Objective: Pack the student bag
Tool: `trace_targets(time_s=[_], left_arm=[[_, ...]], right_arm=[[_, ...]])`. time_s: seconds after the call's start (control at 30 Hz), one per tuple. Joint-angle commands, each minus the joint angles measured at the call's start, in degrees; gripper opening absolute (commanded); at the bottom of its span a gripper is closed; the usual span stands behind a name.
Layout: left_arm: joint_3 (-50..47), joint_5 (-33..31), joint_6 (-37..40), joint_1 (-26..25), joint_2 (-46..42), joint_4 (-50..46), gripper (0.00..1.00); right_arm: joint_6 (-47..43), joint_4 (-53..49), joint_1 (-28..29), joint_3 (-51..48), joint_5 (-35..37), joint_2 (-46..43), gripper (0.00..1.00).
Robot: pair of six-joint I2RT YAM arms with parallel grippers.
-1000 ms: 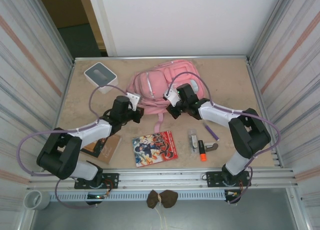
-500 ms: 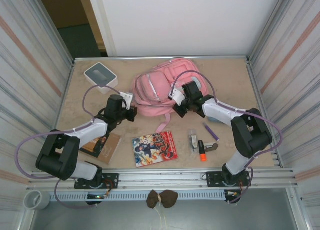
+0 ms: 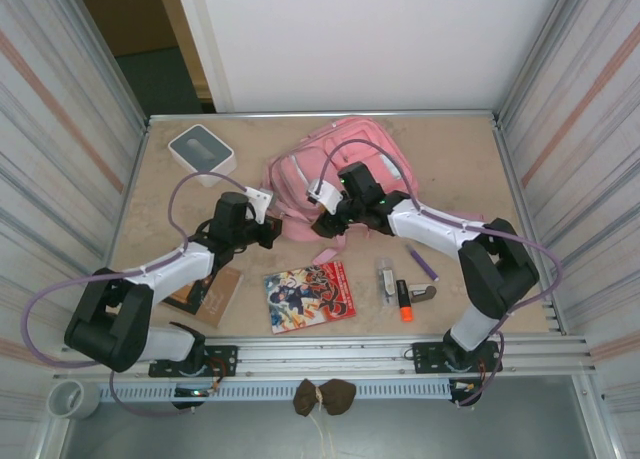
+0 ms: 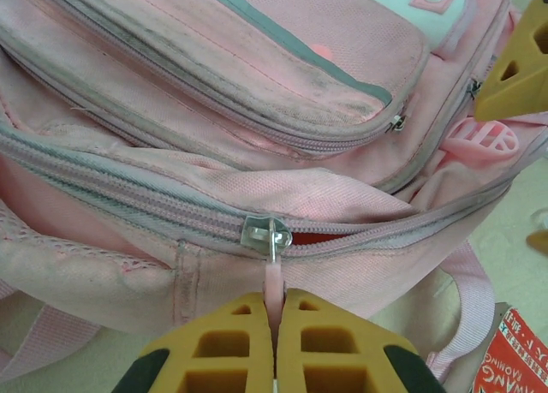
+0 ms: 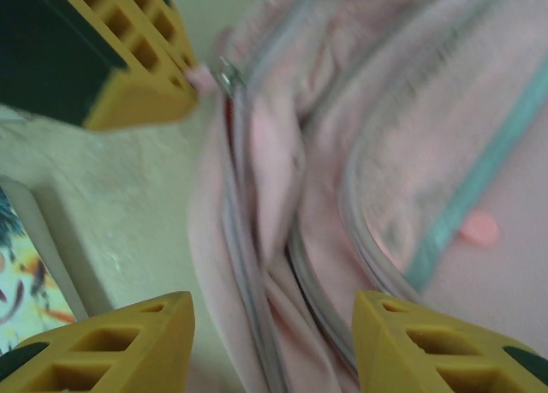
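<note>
Blur smears the right wrist view, robbing the student bag [image 5: 368, 136] of sharp detail, and the left edge crops a comic book [image 5: 15, 269]. In the left wrist view the zip pull [image 4: 272, 277] vanishes between the fingers of the left gripper [image 4: 274, 303], and a red sliver [image 4: 342, 237] behind the zip cannot be identified. From above, the left arm [image 3: 178, 264] covers part of a brown book [image 3: 215, 291].
</note>
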Motion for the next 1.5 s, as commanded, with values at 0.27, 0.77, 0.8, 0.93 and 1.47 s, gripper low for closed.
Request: trace_targets(time_s=[0.27,0.77,0.8,0.93,1.47], left_arm=[[-0.6,0.8,-0.6,-0.6,-3.8,1.0,0.0],[-0.6,-10.9,-4.3,6.1,-2.2,-2.5,0.0],[-0.4,-11.3,-4.0,6.2,-1.9,-2.9,0.0],[0.6,-11.3,-2.5,6.2,-1.0,-4.5,0.0],[2.1,1.7,-4.0,-1.0,0.4,-0.5,0.0]], right_arm=[[2.5,3.4,2.8,5.2,2.6,9.5,0.42],[-2.2,1.4,-0.1,-3.7,6.3,-0.4,0.0],[-3.2,0.8,-0.5,-3.8,6.4,-0.6,0.0],[-8.4,-2.2,-2.1,-3.2,8.1,-1.5,0.01],[0.1,-2.2,-5.0,-3.4,-6.2,-7.1,0.46]])
